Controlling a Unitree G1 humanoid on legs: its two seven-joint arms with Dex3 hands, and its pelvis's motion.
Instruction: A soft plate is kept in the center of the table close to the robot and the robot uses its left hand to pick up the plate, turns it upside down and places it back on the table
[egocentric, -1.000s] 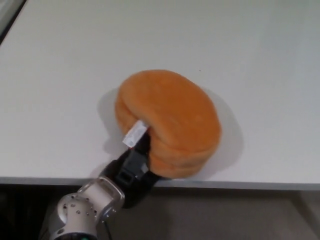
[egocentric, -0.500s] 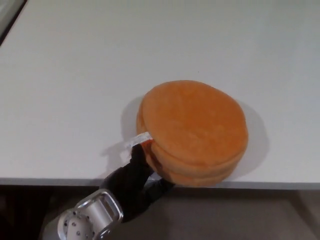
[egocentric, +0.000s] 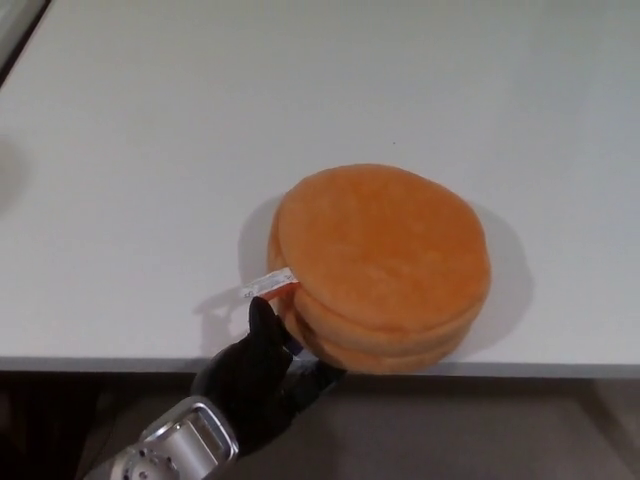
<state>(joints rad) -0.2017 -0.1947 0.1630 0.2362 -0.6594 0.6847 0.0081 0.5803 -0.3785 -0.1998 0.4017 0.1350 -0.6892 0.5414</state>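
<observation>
Since a moment ago, my left hand (egocentric: 262, 372) has released the orange plush plate (egocentric: 380, 265); fingers (egocentric: 263, 318) apart, just down-left of it.

Orange soft plate (egocentric: 382, 262) flat near table edge

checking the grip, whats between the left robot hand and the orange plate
Head view: only a small white tag on the soft orange plate sits above the left robot hand; its fingertips meet the plate's rim.

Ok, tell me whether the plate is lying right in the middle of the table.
No, the plate lies at the table's near edge.
</observation>
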